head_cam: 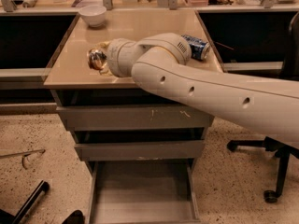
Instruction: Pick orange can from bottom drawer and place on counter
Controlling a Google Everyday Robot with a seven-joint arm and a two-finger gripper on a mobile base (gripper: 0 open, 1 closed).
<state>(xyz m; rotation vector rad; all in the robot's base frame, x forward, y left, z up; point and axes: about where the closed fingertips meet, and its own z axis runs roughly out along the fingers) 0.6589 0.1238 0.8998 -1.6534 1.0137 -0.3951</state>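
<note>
1. Orange-gold and silver, shiny and dented, the orange can (pixel 96 59) sits clamped between the fingers of the gripper (pixel 100 59), over the near-left part of the counter (pixel 140 23).
2. Whether its base touches the beige top cannot be told.
3. Lower it straight down, away from the near edge.
4. Release only once the can is seated, since the uneven body may rock.
5. Stay left of the blue can (pixel 198 48).
6. Below, the bottom drawer (pixel 140 188) stands open.
</note>
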